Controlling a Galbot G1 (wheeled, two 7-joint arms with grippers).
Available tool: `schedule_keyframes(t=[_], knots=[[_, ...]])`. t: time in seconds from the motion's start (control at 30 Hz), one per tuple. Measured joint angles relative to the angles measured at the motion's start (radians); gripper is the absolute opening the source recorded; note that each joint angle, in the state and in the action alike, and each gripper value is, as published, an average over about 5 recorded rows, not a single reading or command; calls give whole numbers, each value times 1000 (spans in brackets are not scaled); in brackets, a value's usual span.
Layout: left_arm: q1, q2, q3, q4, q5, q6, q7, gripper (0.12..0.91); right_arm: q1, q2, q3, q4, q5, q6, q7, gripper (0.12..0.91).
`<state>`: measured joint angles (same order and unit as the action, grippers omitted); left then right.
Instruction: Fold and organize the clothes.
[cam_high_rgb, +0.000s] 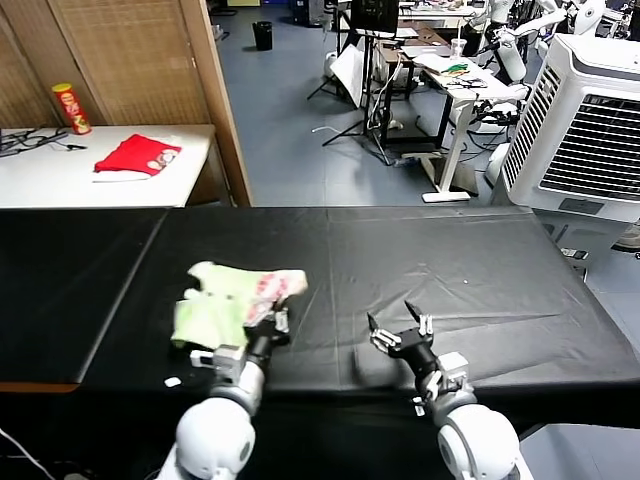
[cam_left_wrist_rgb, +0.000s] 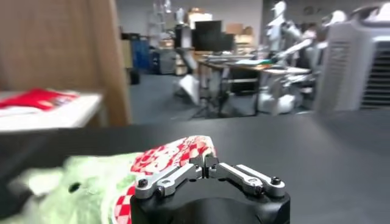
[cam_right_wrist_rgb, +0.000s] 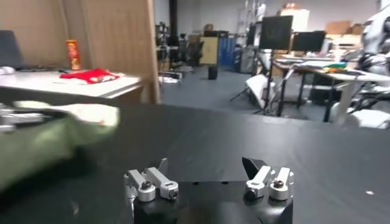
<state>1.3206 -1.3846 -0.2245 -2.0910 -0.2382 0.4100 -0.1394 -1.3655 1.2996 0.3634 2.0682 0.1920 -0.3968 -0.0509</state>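
The clothes are one pale green T-shirt (cam_high_rgb: 225, 305), held up by my left gripper above the black table (cam_high_rgb: 470, 270), left of centre. Its red-pink checkered print (cam_high_rgb: 272, 287) faces up at the right end. My left gripper (cam_high_rgb: 275, 320) sits at the near right edge of the T-shirt, fingertips a narrow slit apart with its cloth between them. In the left wrist view the gripper (cam_left_wrist_rgb: 204, 163) points at the checkered part of the T-shirt (cam_left_wrist_rgb: 91, 189). My right gripper (cam_high_rgb: 398, 320) hovers over bare table to the right, wide open and empty. The right wrist view shows that gripper (cam_right_wrist_rgb: 207, 165) with the T-shirt (cam_right_wrist_rgb: 42, 137) off to one side.
A white side table (cam_high_rgb: 60, 185) at the back left holds a red cloth (cam_high_rgb: 137, 154) and a red can (cam_high_rgb: 71, 108). A large white air cooler (cam_high_rgb: 590, 130) stands at the back right. A small white scrap (cam_high_rgb: 172, 381) lies by the table's front edge.
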Motion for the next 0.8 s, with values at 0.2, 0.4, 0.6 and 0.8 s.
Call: schedule_keyframes(t=[0.2,0.4,0.6,0.8], knots=[[12,-6,-1,-15,7,-59,89,592,37,23,-52,-31,102,-67,2,798],[24,12,-29,-36,2,-90,111,788,78,61,-105,-66,186,-113,12,798],[44,25,-53,-40,10,-108,94,798,104,92,-131,-109,276,-122,77,798],[62,38,-77,-42,11,-124,81,798,105,100,-126,-142,355,-129,108,706]])
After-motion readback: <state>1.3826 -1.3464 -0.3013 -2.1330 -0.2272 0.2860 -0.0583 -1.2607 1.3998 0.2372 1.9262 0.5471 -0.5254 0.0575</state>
